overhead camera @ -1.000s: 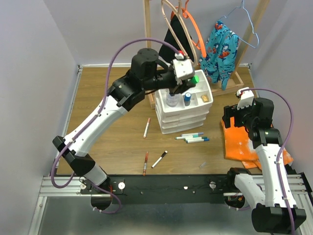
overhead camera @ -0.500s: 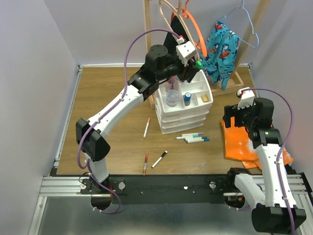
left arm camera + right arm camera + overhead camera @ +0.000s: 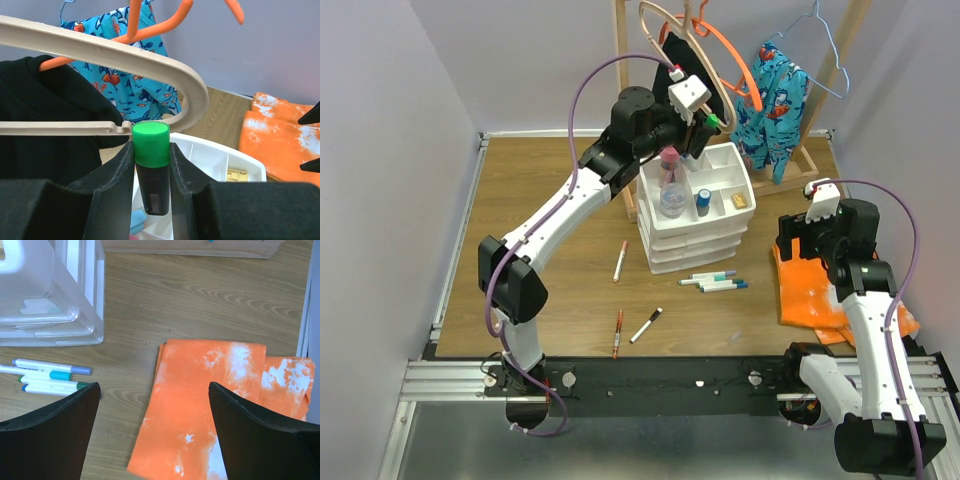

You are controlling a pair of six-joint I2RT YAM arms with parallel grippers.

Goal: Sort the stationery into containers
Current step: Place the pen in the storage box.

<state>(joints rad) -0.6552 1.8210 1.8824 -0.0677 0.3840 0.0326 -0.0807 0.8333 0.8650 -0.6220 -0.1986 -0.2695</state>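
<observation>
My left gripper (image 3: 706,128) (image 3: 151,150) is shut on a black marker with a green cap (image 3: 716,121) (image 3: 151,182). It holds the marker upright above the back edge of the white drawer organiser (image 3: 695,235), over its divided top tray (image 3: 240,162). In the tray stand a pink-capped bottle (image 3: 670,175) and a small blue-capped bottle (image 3: 704,199). White pens with teal and blue caps (image 3: 712,281) (image 3: 50,376) lie in front of the organiser. My right gripper (image 3: 792,243) (image 3: 152,390) hangs open over the orange cloth (image 3: 200,405), holding nothing.
A beige hanger (image 3: 125,55) and a black garment (image 3: 45,100) on the wooden rack (image 3: 620,60) sit right at the left fingers. A red-and-white pen (image 3: 620,260), a red pen (image 3: 618,332) and a black-and-white marker (image 3: 646,325) lie on the table.
The left gripper has carried the green-capped marker down and back, from over the tray towards the hangers, and the beige hanger has shifted. The right arm has stayed still.
</observation>
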